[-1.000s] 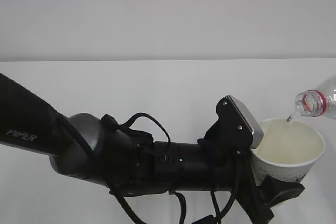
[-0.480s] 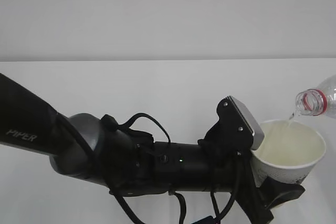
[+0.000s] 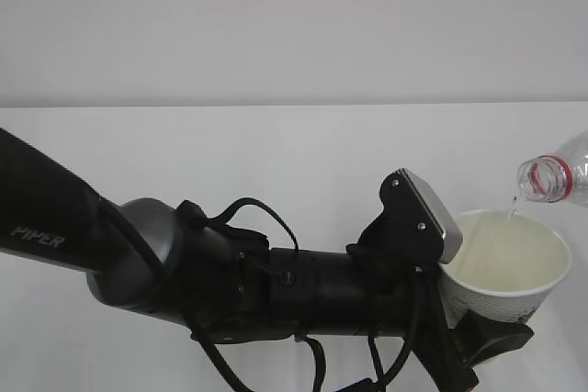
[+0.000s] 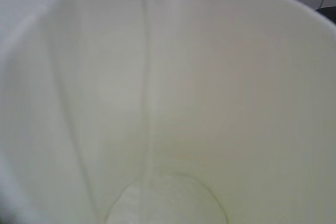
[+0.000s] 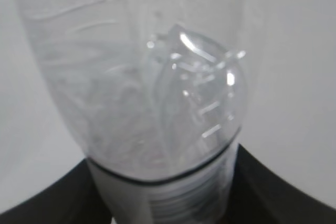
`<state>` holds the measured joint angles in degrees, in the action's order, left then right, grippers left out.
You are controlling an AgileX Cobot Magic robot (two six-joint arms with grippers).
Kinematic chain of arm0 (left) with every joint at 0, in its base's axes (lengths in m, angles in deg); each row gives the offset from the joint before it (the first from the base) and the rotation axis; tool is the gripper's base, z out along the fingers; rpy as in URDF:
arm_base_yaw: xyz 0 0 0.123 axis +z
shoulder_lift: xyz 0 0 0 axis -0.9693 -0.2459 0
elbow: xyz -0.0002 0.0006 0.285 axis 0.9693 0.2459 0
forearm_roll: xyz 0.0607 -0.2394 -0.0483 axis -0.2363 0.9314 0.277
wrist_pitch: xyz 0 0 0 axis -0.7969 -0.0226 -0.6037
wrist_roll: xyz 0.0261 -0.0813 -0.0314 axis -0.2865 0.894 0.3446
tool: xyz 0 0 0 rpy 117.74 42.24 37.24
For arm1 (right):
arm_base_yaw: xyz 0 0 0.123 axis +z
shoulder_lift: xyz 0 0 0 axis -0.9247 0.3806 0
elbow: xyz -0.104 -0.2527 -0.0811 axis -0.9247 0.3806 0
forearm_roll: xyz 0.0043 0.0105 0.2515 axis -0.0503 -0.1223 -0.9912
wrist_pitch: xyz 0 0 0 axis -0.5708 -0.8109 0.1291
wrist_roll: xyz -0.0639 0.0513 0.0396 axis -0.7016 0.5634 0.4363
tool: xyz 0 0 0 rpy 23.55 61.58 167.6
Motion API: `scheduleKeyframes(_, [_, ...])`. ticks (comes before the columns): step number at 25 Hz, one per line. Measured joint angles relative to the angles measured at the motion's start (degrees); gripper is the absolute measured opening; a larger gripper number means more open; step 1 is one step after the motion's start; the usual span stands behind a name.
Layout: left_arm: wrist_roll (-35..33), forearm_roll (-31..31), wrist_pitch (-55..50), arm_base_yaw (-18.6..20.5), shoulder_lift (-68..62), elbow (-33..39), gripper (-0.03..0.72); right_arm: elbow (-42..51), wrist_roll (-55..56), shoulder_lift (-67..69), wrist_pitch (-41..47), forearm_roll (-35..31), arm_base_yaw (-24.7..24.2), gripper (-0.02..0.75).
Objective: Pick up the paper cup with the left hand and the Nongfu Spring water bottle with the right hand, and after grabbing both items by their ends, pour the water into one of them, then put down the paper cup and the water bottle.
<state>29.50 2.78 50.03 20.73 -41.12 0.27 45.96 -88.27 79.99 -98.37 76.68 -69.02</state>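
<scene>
- White paper cup [image 3: 507,274] sits clamped in my left hand [image 3: 478,341], low at the right of the exterior view, mouth up.
- Clear Nongfu Spring water bottle [image 3: 556,174] tilts in from the right edge, its open neck just above the cup's far rim.
- The water [image 3: 511,206] falls in a thin stream into the cup.
- My right hand [image 5: 168,203] grips the bottle's base, black jaws on either side.

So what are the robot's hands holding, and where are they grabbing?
The left hand holds the paper cup around its lower part. The right hand holds the water bottle near its bottom end; the fingers themselves are hardly visible.
</scene>
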Motion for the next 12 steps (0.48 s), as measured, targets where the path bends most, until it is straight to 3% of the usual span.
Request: scheduleKeyframes(12, [0.0, 1.5, 0.0, 0.0, 0.0, 0.0, 0.546, 0.0, -0.1, 0.0, -0.1, 0.0, 0.0, 0.413])
